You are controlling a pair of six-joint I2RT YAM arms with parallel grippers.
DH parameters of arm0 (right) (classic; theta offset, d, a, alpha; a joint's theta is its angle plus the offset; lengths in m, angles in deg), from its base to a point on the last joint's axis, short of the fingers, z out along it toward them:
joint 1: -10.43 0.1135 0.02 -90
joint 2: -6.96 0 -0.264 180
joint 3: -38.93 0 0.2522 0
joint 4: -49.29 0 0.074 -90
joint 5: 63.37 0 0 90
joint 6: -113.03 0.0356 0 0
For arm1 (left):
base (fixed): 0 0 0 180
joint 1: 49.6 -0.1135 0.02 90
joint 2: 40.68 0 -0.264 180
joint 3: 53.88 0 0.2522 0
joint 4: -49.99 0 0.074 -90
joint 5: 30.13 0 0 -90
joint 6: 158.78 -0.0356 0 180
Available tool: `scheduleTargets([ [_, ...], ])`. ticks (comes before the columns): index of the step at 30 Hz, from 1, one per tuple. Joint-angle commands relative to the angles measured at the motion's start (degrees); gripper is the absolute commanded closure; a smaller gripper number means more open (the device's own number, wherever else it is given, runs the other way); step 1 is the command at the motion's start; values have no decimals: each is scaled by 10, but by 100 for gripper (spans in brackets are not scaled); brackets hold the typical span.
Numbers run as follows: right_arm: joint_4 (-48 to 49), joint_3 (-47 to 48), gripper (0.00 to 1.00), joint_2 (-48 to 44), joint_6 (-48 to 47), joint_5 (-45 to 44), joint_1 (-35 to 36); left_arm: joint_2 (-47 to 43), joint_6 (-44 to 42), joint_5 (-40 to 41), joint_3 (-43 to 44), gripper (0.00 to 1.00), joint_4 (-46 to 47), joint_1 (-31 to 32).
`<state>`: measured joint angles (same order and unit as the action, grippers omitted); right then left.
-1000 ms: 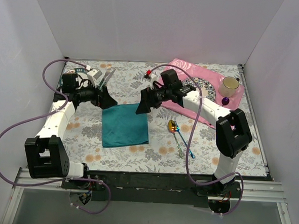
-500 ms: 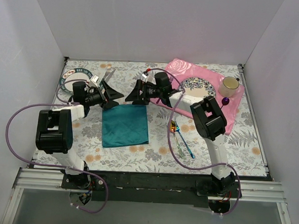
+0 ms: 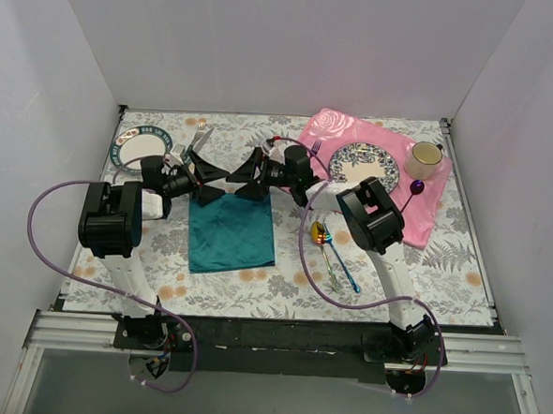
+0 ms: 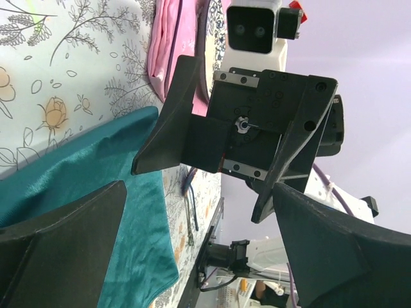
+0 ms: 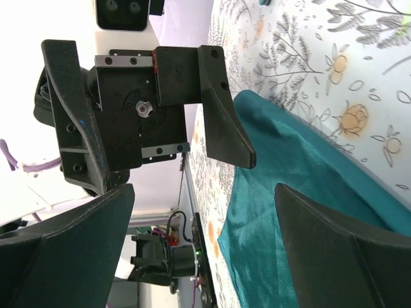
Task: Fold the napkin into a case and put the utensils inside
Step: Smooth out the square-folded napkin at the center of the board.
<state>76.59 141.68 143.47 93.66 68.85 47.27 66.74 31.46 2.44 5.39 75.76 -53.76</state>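
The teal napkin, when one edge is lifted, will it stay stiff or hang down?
The napkin probably hangs limp: it lies flat with soft creases. Its sheen suggests a slippery weave that may slide from a light pinch. It looks thin, so likely light.

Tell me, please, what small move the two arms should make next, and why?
Probably lower both grippers onto the napkin's far edge and pinch it. The left gripper and right gripper stand open, facing each other over that edge. The napkin lies flat and unfolded, with the utensils beside it on the right, so the fold likely comes first.
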Motion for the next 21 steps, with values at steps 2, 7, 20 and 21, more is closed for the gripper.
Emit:
scheduleTargets([
  [2, 61, -7, 1, 13, 39, -14, 6, 25, 23, -1, 19, 2, 52, 2],
  [7, 59, -13, 1, 31, 35, -20, 6, 60, 34, -15, 22, 2, 76, -3],
  [20, 56, -64, 1, 54, 45, -23, -1, 83, 10, -37, 10, 2, 35, -59],
  [21, 55, -67, 1, 53, 45, -24, -2, 79, 2, -38, 7, 2, 31, -66],
])
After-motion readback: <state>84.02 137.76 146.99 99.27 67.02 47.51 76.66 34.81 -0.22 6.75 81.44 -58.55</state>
